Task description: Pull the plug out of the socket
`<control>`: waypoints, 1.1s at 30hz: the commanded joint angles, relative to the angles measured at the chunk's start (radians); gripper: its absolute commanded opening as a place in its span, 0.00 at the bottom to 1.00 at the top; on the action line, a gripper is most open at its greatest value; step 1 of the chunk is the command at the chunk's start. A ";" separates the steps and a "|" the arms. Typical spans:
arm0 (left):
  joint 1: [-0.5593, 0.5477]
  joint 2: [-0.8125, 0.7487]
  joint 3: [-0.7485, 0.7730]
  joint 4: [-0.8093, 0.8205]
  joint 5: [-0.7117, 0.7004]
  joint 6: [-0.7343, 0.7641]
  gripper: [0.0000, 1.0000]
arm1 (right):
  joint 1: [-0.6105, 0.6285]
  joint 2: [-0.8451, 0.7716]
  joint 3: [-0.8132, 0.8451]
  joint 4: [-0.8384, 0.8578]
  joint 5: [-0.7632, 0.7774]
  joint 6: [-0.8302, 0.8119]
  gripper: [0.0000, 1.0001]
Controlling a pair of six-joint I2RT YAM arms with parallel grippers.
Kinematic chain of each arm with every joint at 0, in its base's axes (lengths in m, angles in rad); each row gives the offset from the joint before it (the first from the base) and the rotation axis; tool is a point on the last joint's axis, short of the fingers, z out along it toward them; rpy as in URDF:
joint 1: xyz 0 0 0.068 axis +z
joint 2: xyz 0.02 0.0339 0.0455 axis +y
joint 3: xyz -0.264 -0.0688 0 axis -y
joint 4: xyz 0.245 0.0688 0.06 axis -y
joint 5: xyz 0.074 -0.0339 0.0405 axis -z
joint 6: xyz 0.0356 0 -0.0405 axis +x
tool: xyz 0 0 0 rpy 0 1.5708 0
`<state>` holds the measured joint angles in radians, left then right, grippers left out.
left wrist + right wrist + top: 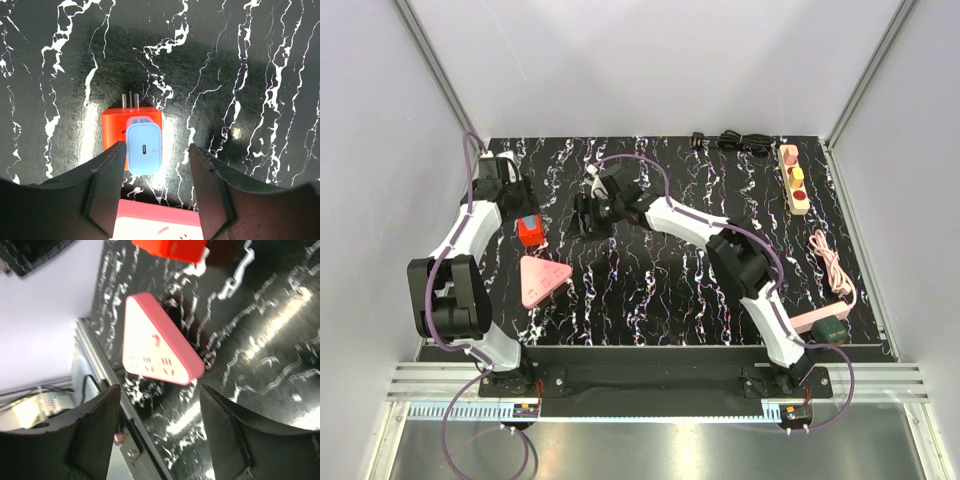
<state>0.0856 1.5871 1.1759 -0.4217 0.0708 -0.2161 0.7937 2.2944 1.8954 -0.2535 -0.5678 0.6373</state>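
The left pincer (157, 150) is spread astride the light-blue plug (144, 148). Its left finger is at the plug's edge and its right finger stands apart. The plug sits in an orange adapter block (112, 127) on the black marbled surface (240, 75). A beige strip lies near the far right corner, well apart. The right pincer (160, 390), spread and holding nothing, hovers near a pink triangular block (150, 340).

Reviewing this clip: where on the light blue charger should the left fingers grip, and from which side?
Its two long flat sides, coming at a slant from above. The light blue charger stands proud of the orange block, port face up, and sits between the left fingers.
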 commanded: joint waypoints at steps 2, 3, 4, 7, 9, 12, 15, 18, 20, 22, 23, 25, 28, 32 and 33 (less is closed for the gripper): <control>-0.004 0.016 0.027 0.011 0.001 0.038 0.54 | -0.011 0.054 0.091 0.132 -0.095 0.130 0.70; -0.004 0.023 0.030 0.009 -0.002 0.038 0.53 | -0.010 0.069 0.094 0.140 -0.101 0.139 0.70; -0.004 0.028 0.031 0.008 -0.005 0.041 0.52 | -0.011 0.073 0.096 0.148 -0.103 0.143 0.70; -0.003 0.045 0.039 0.000 -0.012 0.044 0.51 | -0.017 0.089 0.097 0.178 -0.101 0.173 0.69; -0.004 0.057 0.044 0.000 -0.016 0.046 0.50 | -0.022 0.106 0.099 0.209 -0.112 0.193 0.70; -0.004 0.065 0.048 -0.005 -0.014 0.047 0.44 | -0.030 0.144 0.116 0.244 -0.127 0.234 0.70; -0.004 0.063 0.048 -0.003 -0.017 0.046 0.37 | -0.030 0.207 0.183 0.287 -0.153 0.272 0.69; -0.004 0.051 0.047 -0.003 0.007 0.052 0.22 | -0.028 0.266 0.220 0.358 -0.179 0.329 0.69; -0.004 0.047 0.044 -0.002 0.011 0.054 0.15 | -0.030 0.287 0.234 0.411 -0.190 0.366 0.69; -0.004 0.039 0.042 -0.003 0.021 0.057 0.10 | -0.030 0.326 0.272 0.430 -0.198 0.375 0.68; -0.004 0.034 0.042 -0.003 0.026 0.057 0.08 | -0.030 0.353 0.286 0.434 -0.201 0.380 0.69; -0.004 0.031 0.039 0.000 0.044 0.055 0.06 | -0.028 0.382 0.333 0.451 -0.216 0.392 0.69; -0.004 0.031 0.042 -0.002 0.061 0.050 0.01 | -0.030 0.427 0.369 0.502 -0.234 0.415 0.69; -0.004 0.031 0.042 0.000 0.084 0.047 0.00 | -0.030 0.477 0.406 0.510 -0.239 0.421 0.73; -0.004 0.030 0.042 0.000 0.087 0.047 0.00 | -0.030 0.484 0.412 0.508 -0.238 0.423 0.73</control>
<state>0.0856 1.6562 1.1828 -0.4320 0.0994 -0.1684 0.7692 2.7586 2.2406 0.1890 -0.7723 1.0378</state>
